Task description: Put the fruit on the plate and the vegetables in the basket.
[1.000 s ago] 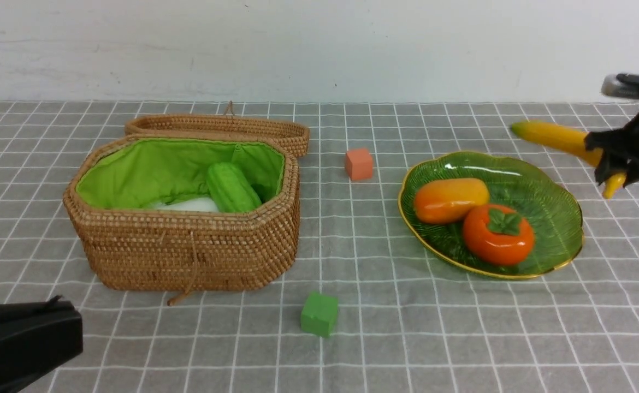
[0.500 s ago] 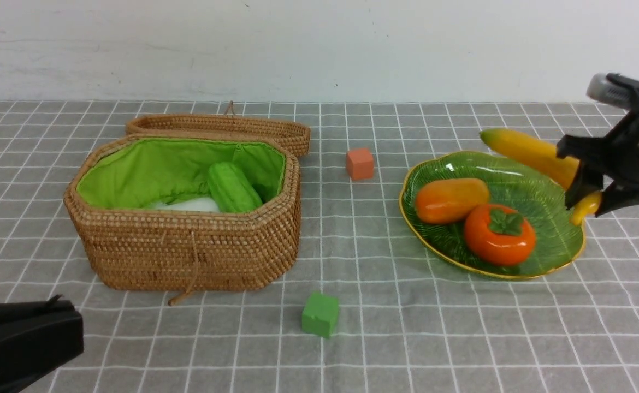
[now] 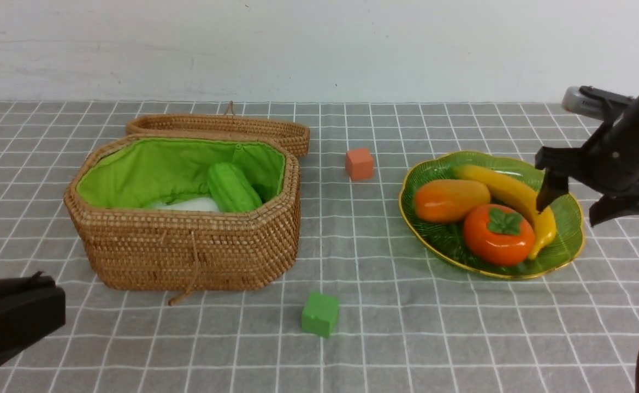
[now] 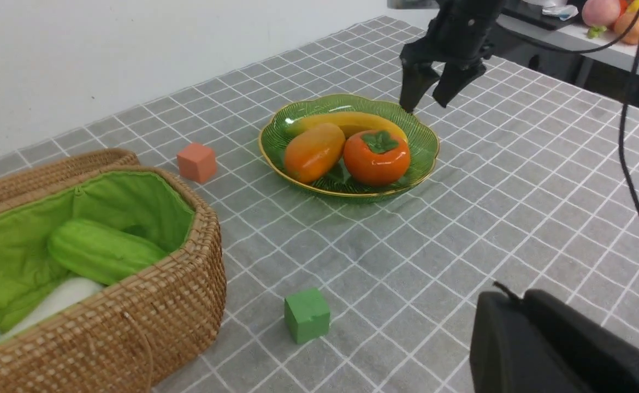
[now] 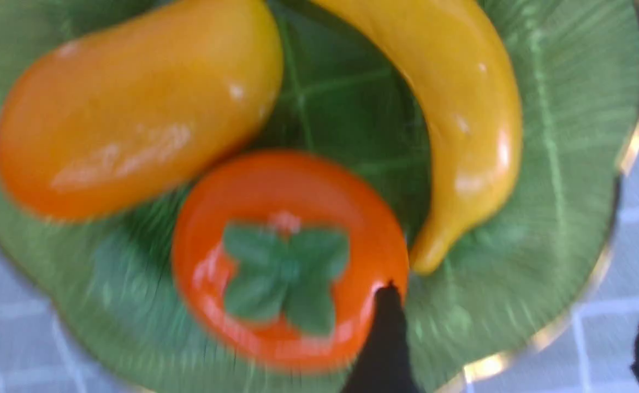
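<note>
Now, starting at the bench's near edge, the left gripper (image 3: 8,319) hovers high by the near left corner, its fingers pressed together and holding nothing. A little farther in sits the small green cube (image 3: 319,313), untouched, and beyond it toward the left edge stands the large tan woven rattan basket with bright green lining (image 3: 188,251), holding the light green ridged gourd (image 3: 232,187) and the white oblong radish (image 3: 191,204); no purple eggplant can be seen from these views. Toward the right edge, the long curved yellow banana (image 3: 508,194), which half a second ago was pinched above the far rim, now lies on the wide translucent green leaf-shaped glass plate with gold rim (image 3: 568,218), beside the orange-yellow oval mango (image 3: 449,199) and curling around the round orange persimmon with green leaf cap (image 3: 498,233). The right gripper (image 3: 576,204) has let go; its fingers (image 3: 546,194) stand spread just over the plate's right rim, empty. All three fruits appear plated, so the fruit half looks finished. Farther back sit the small orange cube (image 3: 359,164) and the woven lid (image 3: 221,128).
</note>
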